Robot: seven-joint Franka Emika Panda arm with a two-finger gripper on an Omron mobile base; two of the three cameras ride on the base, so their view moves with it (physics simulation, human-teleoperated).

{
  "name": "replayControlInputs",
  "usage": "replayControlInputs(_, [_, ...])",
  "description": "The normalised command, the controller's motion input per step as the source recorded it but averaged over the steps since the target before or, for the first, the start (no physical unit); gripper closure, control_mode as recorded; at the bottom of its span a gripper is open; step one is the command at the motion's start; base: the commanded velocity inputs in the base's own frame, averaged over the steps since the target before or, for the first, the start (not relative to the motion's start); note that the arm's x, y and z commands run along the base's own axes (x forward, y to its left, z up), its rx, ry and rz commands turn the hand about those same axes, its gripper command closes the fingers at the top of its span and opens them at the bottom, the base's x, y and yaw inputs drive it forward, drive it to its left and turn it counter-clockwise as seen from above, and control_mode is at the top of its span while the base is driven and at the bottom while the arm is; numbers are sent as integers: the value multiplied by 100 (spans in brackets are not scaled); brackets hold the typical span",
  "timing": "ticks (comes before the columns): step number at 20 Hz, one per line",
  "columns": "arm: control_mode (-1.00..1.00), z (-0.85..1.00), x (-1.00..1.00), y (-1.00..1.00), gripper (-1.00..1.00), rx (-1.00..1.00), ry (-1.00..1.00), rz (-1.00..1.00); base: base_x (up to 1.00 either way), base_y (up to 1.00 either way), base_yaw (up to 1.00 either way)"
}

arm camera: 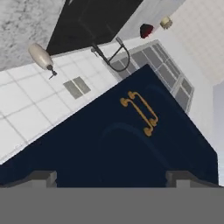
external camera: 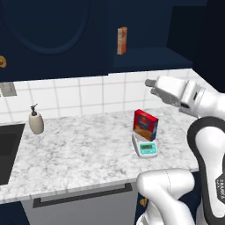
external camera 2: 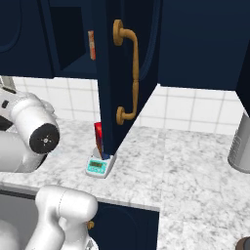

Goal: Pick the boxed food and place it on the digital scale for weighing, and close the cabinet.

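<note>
two jobs make up this task, and as we judge it one is done: the cabinet (external camera 2: pixel 110 73) has a door swung out over the counter (external camera: pixel 74 149), so closing it is what remains.

we start with that cabinet, dark navy on the wall. our right base view shows the open door edge-on, its long brass handle (external camera 2: pixel 128 73) facing us. our left base view shows instead the open shelf inside, where a slim orange box (external camera: pixel 122 40) stands upright.

next the marble counter, which carries a soap bottle (external camera: pixel 36 119) near the sink (external camera: pixel 9 149) at its left end.

then our gripper (arm camera: pixel 111 177), raised beside the cabinet with its fingers spread wide and holding nothing; the hand view looks across a closed navy door with paired brass handles, while the left base view shows the arm reaching up from the right.

smaller, the red box (external camera: pixel 145 125) stands upright on the scale (external camera: pixel 146 148), which is why we count the weighing step finished. the left base view shows it whole; in the right base view the open door hides most of it.
</note>
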Motion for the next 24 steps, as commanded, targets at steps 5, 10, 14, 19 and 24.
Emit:
replayControlInputs(5, [-100, 0, -100, -3, -100, 4, -25, -27, 0, 0, 0])
replayControlInputs(10, [-100, -23, -100, -7, -100, 22, -18, -26, 0, 0, 0])
replayControlInputs(14, [-100, -100, -100, -45, -100, 21, -35, -12, 0, 0, 0])
replayControlInputs(19, [-100, -100, -100, -100, -100, 18, -53, 2, 0, 0, 0])
replayControlInputs(24, [-100, -100, -48, -99, -100, 22, -38, 1, 0, 0, 0])
